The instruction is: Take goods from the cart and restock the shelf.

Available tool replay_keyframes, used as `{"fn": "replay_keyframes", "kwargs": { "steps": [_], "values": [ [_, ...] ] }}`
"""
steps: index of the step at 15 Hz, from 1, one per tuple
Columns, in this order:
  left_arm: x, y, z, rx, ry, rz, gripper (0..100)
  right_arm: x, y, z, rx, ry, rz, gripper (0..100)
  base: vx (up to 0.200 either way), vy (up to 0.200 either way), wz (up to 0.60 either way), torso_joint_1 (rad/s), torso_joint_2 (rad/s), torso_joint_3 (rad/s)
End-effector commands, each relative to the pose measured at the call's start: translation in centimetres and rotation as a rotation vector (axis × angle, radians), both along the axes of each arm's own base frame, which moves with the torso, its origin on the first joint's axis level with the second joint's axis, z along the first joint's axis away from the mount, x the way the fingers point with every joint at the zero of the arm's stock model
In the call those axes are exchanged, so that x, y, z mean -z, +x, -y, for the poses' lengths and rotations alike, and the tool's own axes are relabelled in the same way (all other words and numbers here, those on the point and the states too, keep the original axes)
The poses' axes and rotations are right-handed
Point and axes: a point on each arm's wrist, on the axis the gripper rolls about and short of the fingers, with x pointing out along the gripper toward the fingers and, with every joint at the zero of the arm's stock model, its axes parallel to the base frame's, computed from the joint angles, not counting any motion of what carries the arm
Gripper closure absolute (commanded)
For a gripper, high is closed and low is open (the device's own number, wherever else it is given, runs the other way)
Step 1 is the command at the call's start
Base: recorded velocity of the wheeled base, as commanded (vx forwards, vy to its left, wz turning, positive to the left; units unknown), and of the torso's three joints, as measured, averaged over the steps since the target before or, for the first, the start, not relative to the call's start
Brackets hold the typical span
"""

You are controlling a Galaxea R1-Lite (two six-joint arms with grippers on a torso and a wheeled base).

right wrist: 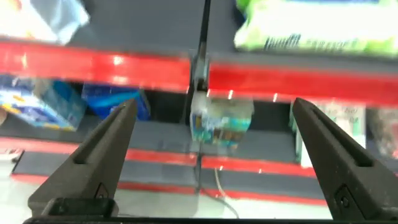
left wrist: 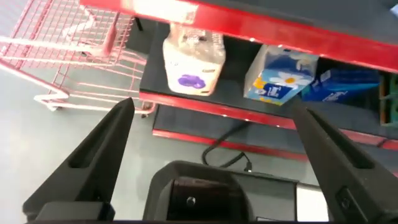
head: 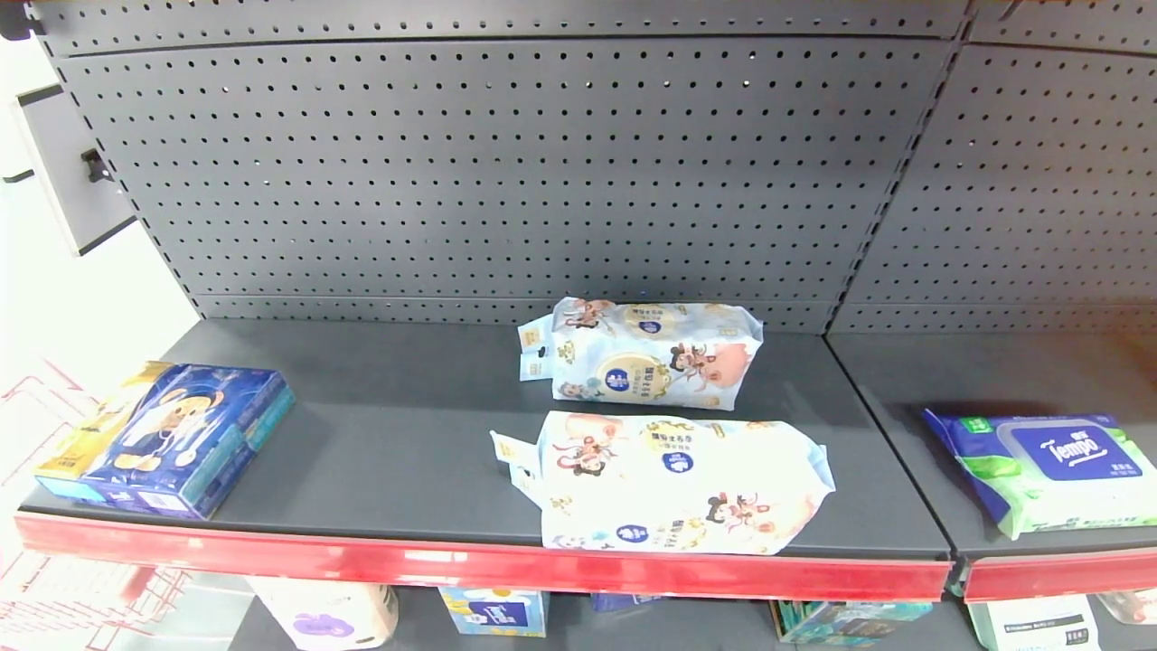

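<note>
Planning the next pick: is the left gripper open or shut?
Open. The left gripper has its jaws wide apart, with nothing held between them.

Large white brand word on the blue lid label of the wet-wipe pack, right bay of the shelf. Small round blue logos with tiny characters on the rear tissue pack and front tissue pack, too small to read. Fine print along the front edge of the blue box, illegible. Black print lines on the white pack on the lower shelf, illegible.
</note>
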Motion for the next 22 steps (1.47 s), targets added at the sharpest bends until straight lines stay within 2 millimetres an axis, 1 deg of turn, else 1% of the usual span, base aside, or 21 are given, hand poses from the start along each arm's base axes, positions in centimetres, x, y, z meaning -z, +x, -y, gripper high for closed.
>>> {"fn": "replay_keyframes", "kwargs": {
  "steps": [1, 2, 3, 5, 6, 7, 8, 9, 10, 11, 12, 13, 14, 15, 16, 17, 19, 20, 22],
  "values": [
    [2.6, -0.5, 0.2, 0.035, 0.002, 0.161, 0, 0.0, -1.3, -0.2, -0.011, 0.000, 0.157, 0, 0.000, 0.000, 0.00, 0.000, 0.00, 0.000],
    [2.6, -0.1, 0.2, 0.055, -0.001, 0.190, 0, -0.1, -1.3, -0.2, -0.013, -0.005, 0.161, 0, 0.000, 0.000, 0.00, 0.000, 0.00, 0.000],
    [3.4, 1.2, 0.2, 0.092, 0.008, 0.250, 0, 0.0, -1.2, -0.2, -0.026, 0.004, 0.165, 0, 0.000, 0.000, 0.00, 0.000, 0.00, 0.000],
    [4.9, 2.3, 0.0, 0.099, 0.018, 0.249, 0, 0.0, -1.3, -0.2, -0.163, 0.032, 0.163, 0, 0.000, 0.000, 0.00, 0.000, 0.00, 0.000],
    [5.5, 2.9, 0.1, 0.132, 0.012, 0.274, 0, 0.0, -1.5, 0.0, -0.242, 0.032, 0.183, 0, 0.000, 0.000, 0.00, 0.000, 0.00, 0.000],
    [5.9, 3.4, 0.2, 0.235, -0.013, 0.321, 0, 0.1, -1.5, 0.0, -0.245, 0.029, 0.192, 0, 0.000, 0.000, 0.00, 0.000, 0.00, 0.000],
    [6.3, 3.8, 0.4, 0.337, -0.033, 0.362, 0, 0.1, -1.7, 0.0, -0.211, 0.040, 0.215, 0, 0.000, 0.000, 0.00, 0.000, 0.00, 0.000],
    [6.4, 3.9, 0.4, 0.349, -0.033, 0.377, 0, 0.2, -2.0, 0.0, -0.136, 0.077, 0.245, 0, 0.000, 0.000, 0.00, 0.000, 0.00, 0.000],
    [6.4, 3.9, 0.3, 0.304, -0.017, 0.376, 0, 0.2, -2.0, 0.2, -0.050, 0.082, 0.266, 0, 0.000, 0.000, 0.00, 0.000, 0.00, 0.000],
    [6.4, 4.0, 0.1, 0.182, 0.020, 0.368, 0, 0.2, -2.0, 0.4, 0.044, 0.065, 0.279, 0, 0.000, 0.000, 0.00, 0.000, 0.00, 0.000],
    [6.4, 4.0, -0.3, 0.011, 0.069, 0.362, 0, 0.8, -1.9, 0.6, 0.103, 0.057, 0.239, 0, 0.000, 0.000, 0.00, 0.000, 0.00, 0.000],
    [6.4, 3.9, -0.5, -0.060, 0.086, 0.360, 0, 0.8, -1.9, 0.5, 0.092, 0.057, 0.236, 0, 0.000, 0.000, 0.00, 0.000, 0.00, 0.000],
    [6.4, 4.0, -0.5, -0.042, 0.084, 0.360, 0, 0.8, -1.9, 0.5, 0.081, 0.043, 0.236, 0, 0.000, 0.000, 0.00, 0.000, 0.00, 0.000],
    [6.4, 4.0, -0.4, 0.002, 0.070, 0.361, 0, 0.8, -1.9, 0.5, 0.071, 0.042, 0.235, 0, 0.000, 0.000, 0.00, 0.000, 0.00, 0.000],
    [6.4, 4.0, 0.0, 0.176, 0.022, 0.368, 0, 0.8, -1.9, 0.4, 0.048, 0.051, 0.236, 0, 0.000, 0.000, 0.00, 0.000, 0.00, 0.000],
    [6.4, 4.0, 0.2, 0.236, 0.003, 0.370, 0, 0.8, -1.9, 0.4, 0.042, 0.051, 0.236, 0, 0.000, 0.000, 0.00, 0.000, 0.00, 0.000],
    [6.3, 4.0, 0.1, 0.260, 0.000, 0.378, 0, 0.8, -1.9, 0.4, 0.041, 0.051, 0.236, 0, 0.000, 0.000, 0.00, 0.000, 0.00, 0.000],
    [5.9, 4.0, 0.0, 0.313, -0.003, 0.394, 0, 0.8, -1.9, 0.4, 0.041, 0.051, 0.236, 0, 0.000, 0.000, 0.00, 0.000, 0.00, 0.000],
    [5.1, 4.2, -0.3, 0.480, 0.004, 0.410, 0, 0.8, -1.9, 0.4, 0.041, 0.051, 0.236, 0, 0.000, 0.000, 0.00, 0.000, 0.00, 0.000]
  ]
}}
